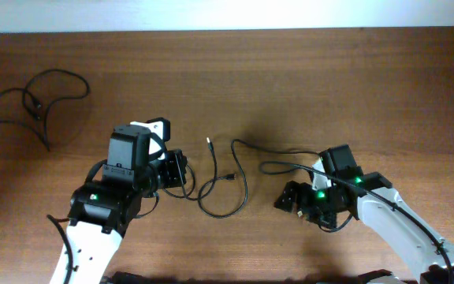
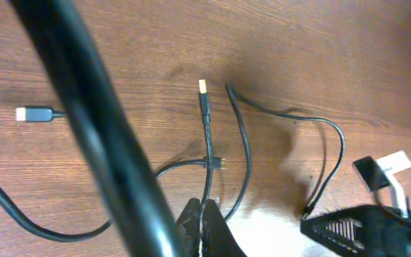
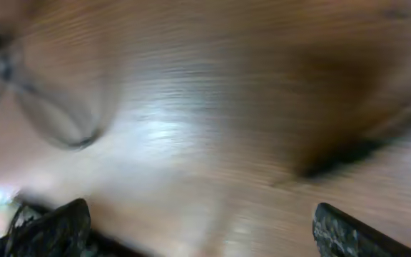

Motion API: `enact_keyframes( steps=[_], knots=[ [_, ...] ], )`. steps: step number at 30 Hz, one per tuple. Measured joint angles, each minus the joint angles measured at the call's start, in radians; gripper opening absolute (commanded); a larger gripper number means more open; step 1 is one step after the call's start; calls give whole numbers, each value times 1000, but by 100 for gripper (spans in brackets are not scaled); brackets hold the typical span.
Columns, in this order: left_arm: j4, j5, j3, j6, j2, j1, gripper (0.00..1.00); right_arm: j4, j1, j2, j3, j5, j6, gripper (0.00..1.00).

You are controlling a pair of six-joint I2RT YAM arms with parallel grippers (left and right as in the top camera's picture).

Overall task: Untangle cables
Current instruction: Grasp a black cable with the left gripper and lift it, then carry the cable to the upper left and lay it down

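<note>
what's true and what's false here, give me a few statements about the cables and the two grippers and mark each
1. The left gripper is shut on a thin black cable near the middle of the brown wooden table. True.
2. The right gripper is shut on a cable. False: it is wide open with nothing between its fingers.
3. A separate black cable loop lies alone at the table's far left. True.
4. The gold-tipped plug sits inside the left gripper. False: it lies free on the table, further along the cable from the gripper.
</note>
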Motion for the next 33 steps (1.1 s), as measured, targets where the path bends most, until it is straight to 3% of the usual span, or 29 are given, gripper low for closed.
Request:
enact_keyframes(
  steps=[4,9,13,17,21,26,33],
  knots=[
    [0,-6,0,108,0,0,0,67,0,0,-1,-175,-111,98],
    [83,-39,0,205,-21,0,0,71,0,0,-1,-95,-149,98],
    [273,-162,10,224,-51,0,0,72,0,0,-1,10,-158,99],
    [570,-360,47,263,-38,10,0,71,0,1,-2,93,-161,98],
    [830,-433,86,304,57,118,0,72,0,1,-2,128,-161,99],
    [1052,-307,111,212,346,259,0,73,0,2,-2,137,-161,98],
    [1089,44,259,97,867,325,0,71,0,2,-2,140,-160,99]
  ],
)
